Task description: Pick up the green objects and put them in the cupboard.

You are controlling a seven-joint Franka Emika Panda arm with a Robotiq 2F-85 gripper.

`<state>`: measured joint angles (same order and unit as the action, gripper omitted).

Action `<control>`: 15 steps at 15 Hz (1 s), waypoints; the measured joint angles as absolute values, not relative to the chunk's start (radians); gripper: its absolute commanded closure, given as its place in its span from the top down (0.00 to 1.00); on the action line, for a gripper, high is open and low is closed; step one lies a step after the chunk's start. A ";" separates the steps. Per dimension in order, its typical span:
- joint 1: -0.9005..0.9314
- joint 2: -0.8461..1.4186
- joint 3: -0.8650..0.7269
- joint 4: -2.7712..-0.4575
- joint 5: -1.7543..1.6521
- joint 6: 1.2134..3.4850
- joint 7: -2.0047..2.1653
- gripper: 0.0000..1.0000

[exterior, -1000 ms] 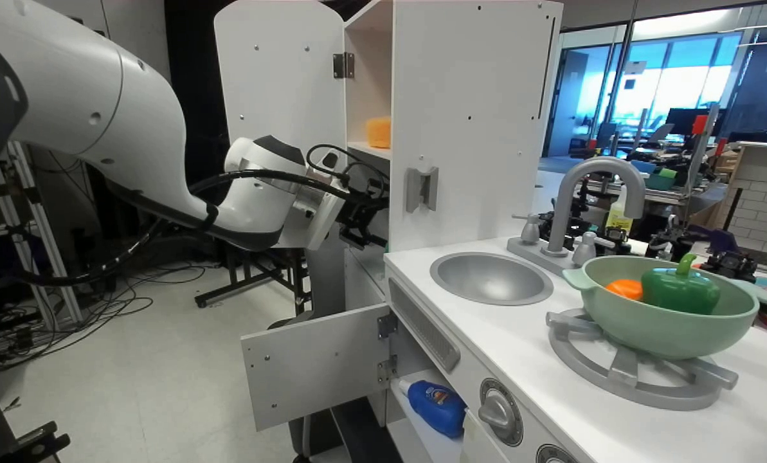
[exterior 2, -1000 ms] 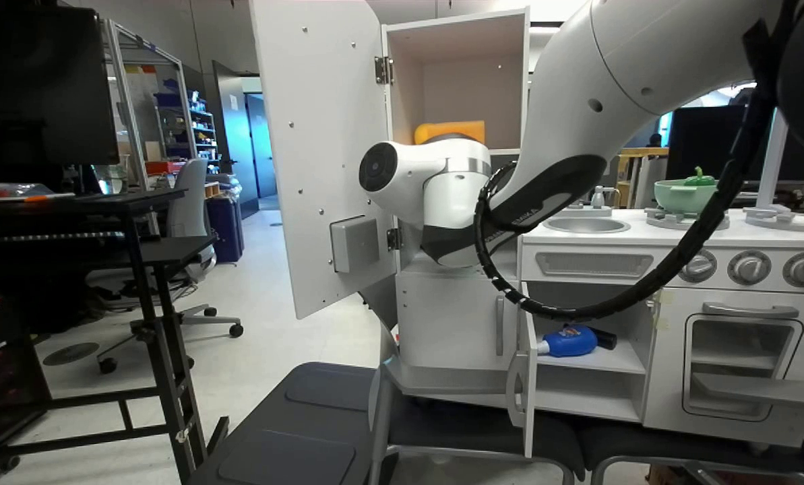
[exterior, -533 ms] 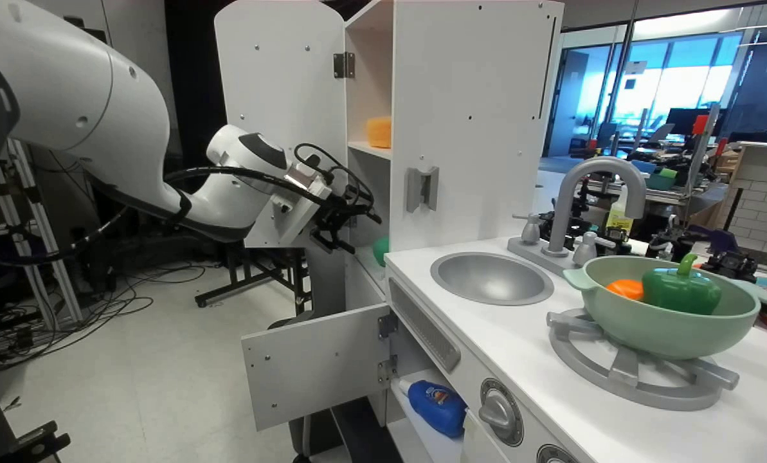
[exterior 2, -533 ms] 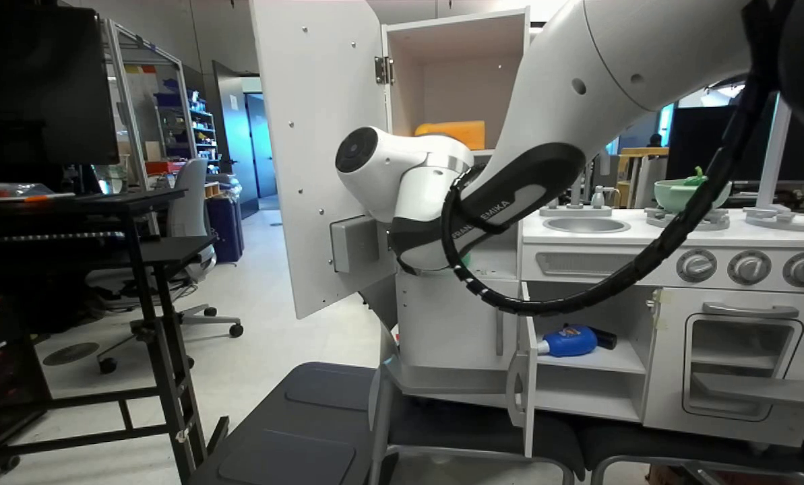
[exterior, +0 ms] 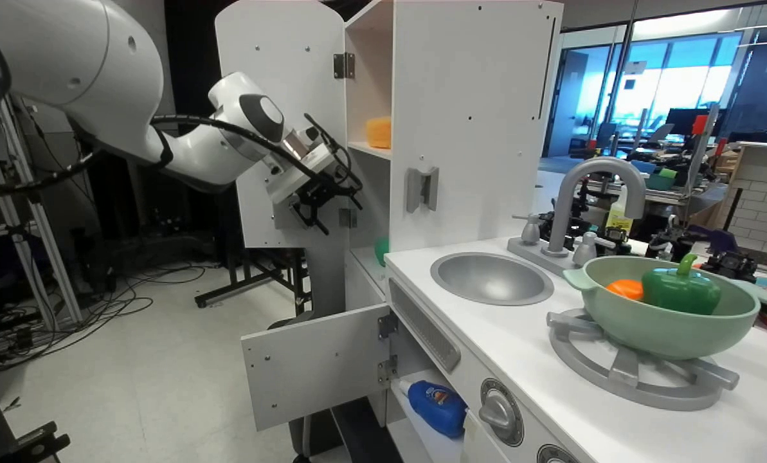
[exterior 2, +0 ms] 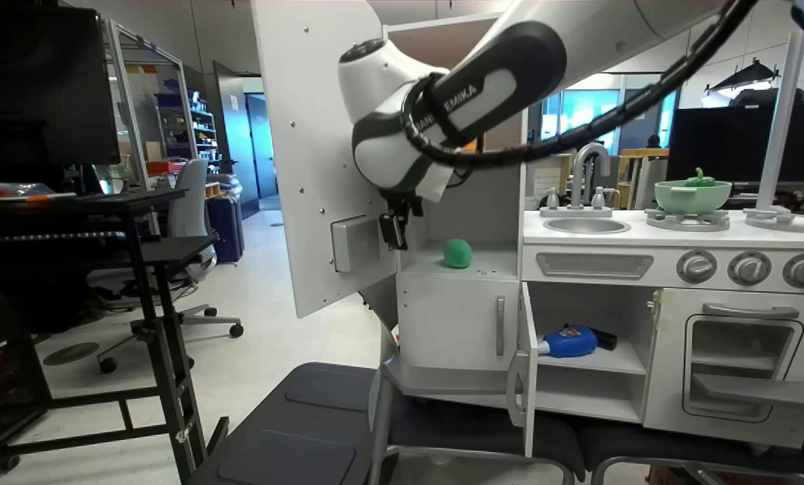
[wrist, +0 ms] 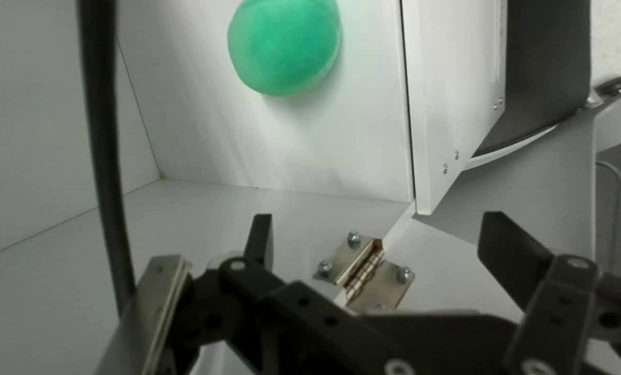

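Hovering at the lower hinge (wrist: 363, 271) of the cupboard (exterior: 470, 83), my pincer (wrist: 383, 247) spread wide.
Wrist view, upper centre: bare shelf (wrist: 341, 146) parts the green ball (wrist: 285, 44) from the front edge (wrist: 407, 114). Both exterior views add a green pepper (exterior: 681, 290) in a bowl (exterior: 666, 341), right. In an exterior view the ball (exterior 2: 457, 254) shows whole; my arm (exterior 2: 509, 67) mostly hid it earlier.

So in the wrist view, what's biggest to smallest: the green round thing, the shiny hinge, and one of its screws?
1. Green round thing, even with its top cut off by the picture's edge
2. Shiny hinge, its lower end partly covered
3. One hinge screw
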<state>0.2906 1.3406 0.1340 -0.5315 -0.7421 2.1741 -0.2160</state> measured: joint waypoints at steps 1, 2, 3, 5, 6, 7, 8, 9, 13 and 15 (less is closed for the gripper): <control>0.271 1.311 0.165 -0.531 -0.709 2.130 -0.275 1.00; 0.252 1.280 0.194 -0.534 -0.673 2.075 -0.327 1.00; 0.236 1.254 0.221 -0.535 -0.639 2.014 -0.369 1.00; 0.205 1.207 0.264 -0.536 -0.581 1.892 -0.439 1.00; 0.191 1.186 0.283 -0.537 -0.556 1.834 -0.467 1.00; 0.180 1.165 0.299 -0.538 -0.536 1.776 -0.493 1.00; 0.172 1.142 0.310 -0.538 -0.525 1.721 -0.520 1.00; 0.162 1.113 0.320 -0.538 -0.518 1.667 -0.549 1.00; 0.120 0.984 0.368 -0.537 -0.473 1.450 -0.681 1.00; 0.103 0.918 0.396 -0.537 -0.446 1.340 -0.746 1.00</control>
